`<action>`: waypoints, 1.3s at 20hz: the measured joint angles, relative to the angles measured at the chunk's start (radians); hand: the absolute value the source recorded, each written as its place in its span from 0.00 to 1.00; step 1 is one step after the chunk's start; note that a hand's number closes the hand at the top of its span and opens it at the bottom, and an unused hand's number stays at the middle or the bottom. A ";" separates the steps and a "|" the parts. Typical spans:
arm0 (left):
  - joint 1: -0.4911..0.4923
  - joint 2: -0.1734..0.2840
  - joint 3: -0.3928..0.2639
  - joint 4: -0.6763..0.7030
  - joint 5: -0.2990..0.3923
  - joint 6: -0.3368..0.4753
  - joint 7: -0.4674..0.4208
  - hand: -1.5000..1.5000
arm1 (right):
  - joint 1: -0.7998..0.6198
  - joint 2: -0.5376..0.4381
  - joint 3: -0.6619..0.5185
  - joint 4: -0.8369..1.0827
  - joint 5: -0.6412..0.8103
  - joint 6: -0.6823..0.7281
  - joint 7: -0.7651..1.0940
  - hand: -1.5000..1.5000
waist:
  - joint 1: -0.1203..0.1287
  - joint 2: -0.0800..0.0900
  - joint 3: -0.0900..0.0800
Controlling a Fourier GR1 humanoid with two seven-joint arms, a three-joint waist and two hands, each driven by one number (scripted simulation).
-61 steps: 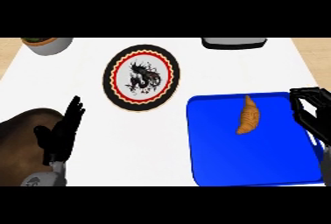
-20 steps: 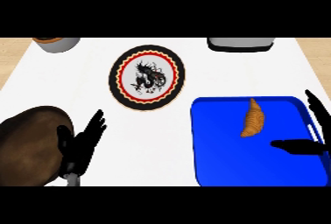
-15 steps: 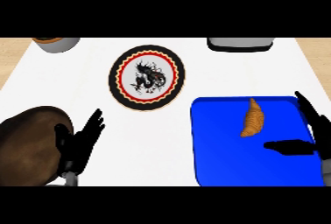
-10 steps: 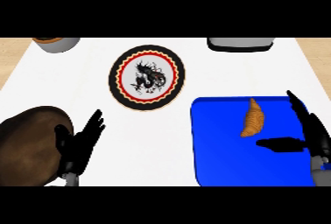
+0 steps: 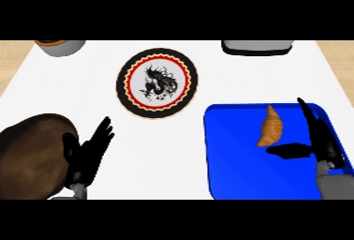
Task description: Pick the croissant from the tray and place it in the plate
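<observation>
Croissant (image 5: 270,132) lying on the blue tray (image 5: 235,173), upper right part, long axis roughly up-down, not held. Right hand (image 5: 319,143) over the tray's right side, just beside the croissant: fingers straight and pointing up the view, thumb stretched left toward the croissant's lower end, gap visible between thumb tip and pastry, nothing gripped. Plate (image 5: 158,84) with dark scalloped rim and a black-and-red figure in the middle, sitting on the white counter (image 5: 62,93) up and left of the tray, apart from it, nothing on it. Left hand (image 5: 86,157) at lower left, resting, fingers straight and spread, pointing up, holding nothing, well apart from plate and tray. Grey bowl (image 5: 62,46) at top left edge, grey container (image 5: 257,46) at top right edge, both cut off by the view.
</observation>
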 measured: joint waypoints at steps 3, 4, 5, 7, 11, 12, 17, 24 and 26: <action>-0.001 -0.001 0.010 0.022 -0.006 -0.015 -0.020 0.50 | -0.010 0.015 -0.011 0.029 0.019 0.007 -0.009 0.00 | 0.000 0.000 0.000; -0.007 -0.001 0.015 0.032 -0.006 -0.020 -0.026 0.50 | -0.015 0.022 -0.019 0.054 0.020 0.005 -0.030 0.00 | 0.000 0.000 0.000; -0.008 -0.001 0.018 0.029 -0.007 -0.023 -0.022 0.50 | -0.025 0.024 -0.023 0.072 0.025 0.012 -0.036 0.00 | 0.000 0.000 0.000; 0.010 -0.003 0.018 0.008 -0.010 -0.025 -0.023 0.50 | -0.056 0.031 -0.029 0.111 0.034 0.022 -0.039 0.00 | 0.001 0.000 0.000; 0.002 -0.015 0.016 0.001 -0.018 -0.021 -0.008 0.50 | -0.064 0.056 -0.006 0.172 0.077 0.017 -0.065 1.00 | 0.002 0.000 0.000; -0.005 -0.006 0.027 -0.002 -0.009 -0.027 0.005 0.50 | -0.065 0.059 0.006 0.183 0.089 0.019 -0.080 1.00 | 0.002 0.000 0.000; 0.003 -0.008 0.033 -0.005 -0.009 -0.036 0.009 0.50 | -0.118 0.049 0.008 0.261 0.148 0.001 -0.136 1.00 | 0.001 -0.003 -0.004; -0.028 -0.011 0.044 0.020 -0.029 -0.035 0.004 0.50 | -0.167 0.079 0.013 0.296 0.233 -0.064 -0.129 1.00 | 0.000 -0.005 -0.007; -0.027 -0.012 0.033 0.018 -0.028 -0.048 0.007 0.50 | -0.206 0.163 0.084 0.286 0.310 -0.120 -0.030 1.00 | 0.024 -0.005 -0.010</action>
